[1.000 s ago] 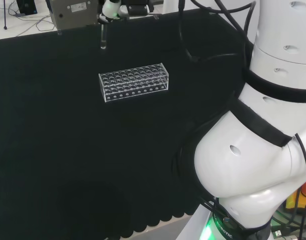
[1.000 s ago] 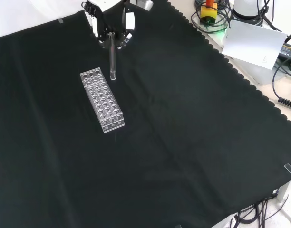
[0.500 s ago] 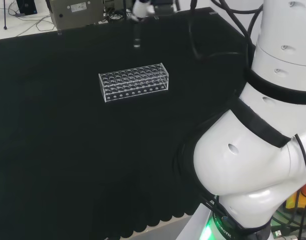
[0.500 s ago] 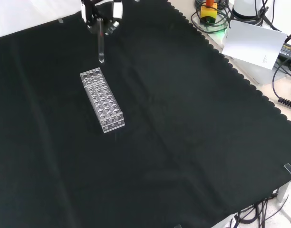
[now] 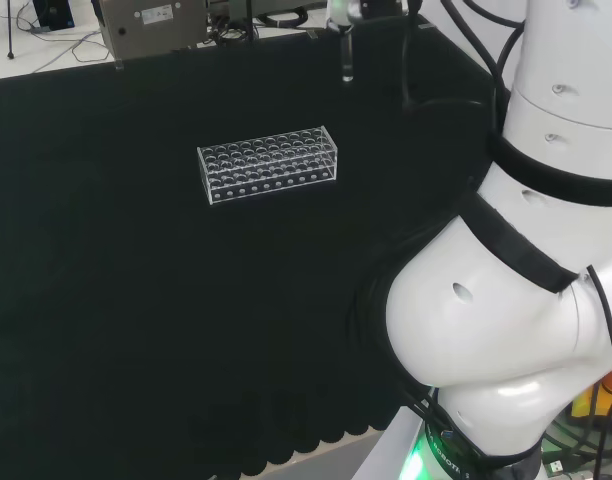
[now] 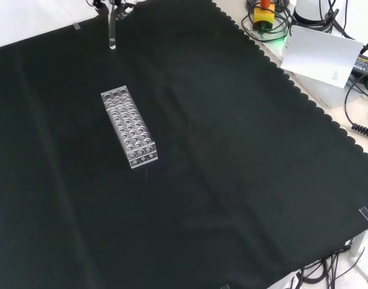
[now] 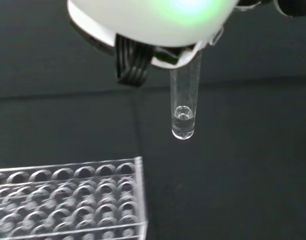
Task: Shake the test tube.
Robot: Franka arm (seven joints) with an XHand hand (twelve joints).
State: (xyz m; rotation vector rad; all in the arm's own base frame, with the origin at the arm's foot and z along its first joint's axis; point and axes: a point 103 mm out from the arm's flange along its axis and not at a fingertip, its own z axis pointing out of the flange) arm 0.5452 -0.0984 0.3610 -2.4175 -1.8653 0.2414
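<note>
Tube [image 6: 112, 31] hangs upright at the top left of my front view, its long axis pointing straight down from the hand [image 6: 113, 5], whose fingers clamp its top; the rack [image 6: 128, 126] sits well below.

The clear test tube [image 7: 183, 107] hangs upright above the cloth, a little clear liquid at its rounded bottom.

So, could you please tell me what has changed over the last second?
The robot hand carried the test tube to the right in the head view, up and away in the front view, still hanging upright in its grasp. The rack stayed put on the cloth.
</note>
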